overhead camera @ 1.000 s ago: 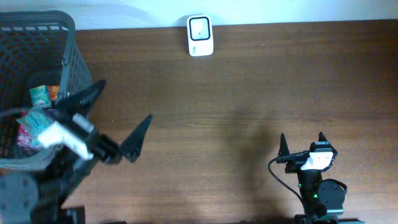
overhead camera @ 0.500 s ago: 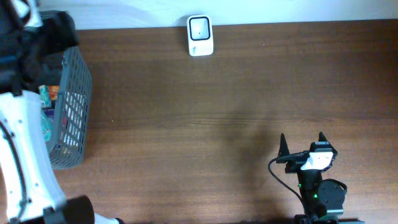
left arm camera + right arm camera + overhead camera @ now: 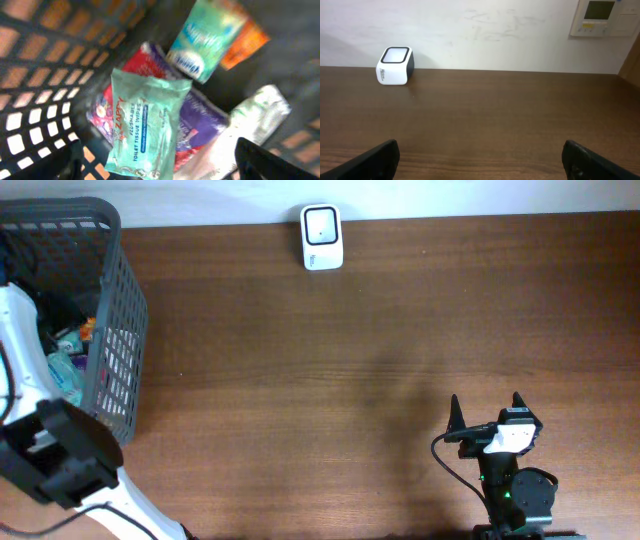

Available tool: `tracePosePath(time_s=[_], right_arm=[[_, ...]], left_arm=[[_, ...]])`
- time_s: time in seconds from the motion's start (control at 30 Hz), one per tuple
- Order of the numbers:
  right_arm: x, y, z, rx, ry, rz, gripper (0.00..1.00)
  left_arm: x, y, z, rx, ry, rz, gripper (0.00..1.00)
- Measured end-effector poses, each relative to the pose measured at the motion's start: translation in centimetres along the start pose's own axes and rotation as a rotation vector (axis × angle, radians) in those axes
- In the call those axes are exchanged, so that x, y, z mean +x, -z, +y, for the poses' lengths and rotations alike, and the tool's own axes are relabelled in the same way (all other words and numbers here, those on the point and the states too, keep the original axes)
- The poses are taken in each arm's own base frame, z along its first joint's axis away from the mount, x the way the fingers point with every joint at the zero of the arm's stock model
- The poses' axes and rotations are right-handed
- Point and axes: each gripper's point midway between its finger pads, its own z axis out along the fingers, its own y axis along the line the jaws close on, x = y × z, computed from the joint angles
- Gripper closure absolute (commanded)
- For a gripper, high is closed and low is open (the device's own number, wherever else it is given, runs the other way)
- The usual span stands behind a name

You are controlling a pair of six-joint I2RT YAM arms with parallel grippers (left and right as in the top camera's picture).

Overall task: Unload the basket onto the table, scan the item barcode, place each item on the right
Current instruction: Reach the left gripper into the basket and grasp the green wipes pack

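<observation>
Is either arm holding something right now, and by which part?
Nothing is held. The left gripper hangs open over the wipes pack in the basket; the right gripper is open over the table.

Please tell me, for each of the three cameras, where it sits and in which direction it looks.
Overhead: sits above the table and looks straight down; it shows the left arm at the basket and the right gripper.
Left wrist: sits inside the basket and looks down at a wipes pack; the left gripper shows at the bottom corners.
Right wrist: sits low over the table and looks toward the wall and the scanner; its fingers show at the bottom corners.
Shared: overhead and right wrist both show the scanner.
</observation>
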Motion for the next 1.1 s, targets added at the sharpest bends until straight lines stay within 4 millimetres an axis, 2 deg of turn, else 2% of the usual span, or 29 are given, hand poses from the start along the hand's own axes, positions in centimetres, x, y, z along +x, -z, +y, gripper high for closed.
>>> tracePosePath(time_s=[0.1, 0.13, 0.27, 0.3, 0.33, 0.4, 0.63, 0.73, 0.8, 0.9, 1.0, 1.1], right_arm=[[0.0, 0.0, 0.0, 0.000, 0.000, 0.000, 0.01], [0.0, 0.0, 0.0, 0.000, 0.000, 0.000, 0.01], [0.0, 0.0, 0.0, 0.000, 0.000, 0.000, 0.02], [0.0, 0.0, 0.0, 0.000, 0.000, 0.000, 0.01], [0.0, 0.0, 0.0, 0.000, 0.000, 0.000, 0.01], [0.0, 0.0, 0.0, 0.000, 0.000, 0.000, 0.01], [0.0, 0.0, 0.0, 0.000, 0.000, 0.000, 0.01], [0.0, 0.0, 0.0, 0.000, 0.000, 0.000, 0.01], [0.0, 0.0, 0.0, 0.000, 0.000, 0.000, 0.01], [0.0, 0.0, 0.0, 0.000, 0.001, 0.000, 0.01], [0.0, 0.0, 0.0, 0.000, 0.000, 0.000, 0.01], [0.0, 0.0, 0.0, 0.000, 0.000, 0.000, 0.01]], left_arm=[[1.5, -3.1, -0.2, -0.053, -0.022, 0.098, 0.23], [2.1, -4.4, -0.4, -0.070, -0.036, 0.139, 0.29], [3.5, -7.3, -0.2, -0.122, -0.063, 0.223, 0.39], [3.6, -7.7, 0.0, -0.130, -0.063, 0.232, 0.58], [3.6, -7.8, 0.2, -0.139, -0.062, 0.235, 0.67], [3.6, -7.8, 0.6, -0.157, -0.061, 0.234, 0.96], [3.1, -7.2, 1.1, -0.156, -0.048, 0.243, 0.93], [1.4, -5.8, 0.4, -0.087, -0.016, 0.207, 0.93], [0.6, -5.1, -0.1, -0.053, -0.002, 0.183, 0.89], [0.9, -5.0, -0.4, -0.033, -0.002, 0.198, 0.90], [1.1, -5.1, -0.8, -0.010, -0.001, 0.209, 0.86], [1.7, -6.4, -1.3, -0.008, -0.005, 0.240, 0.82]])
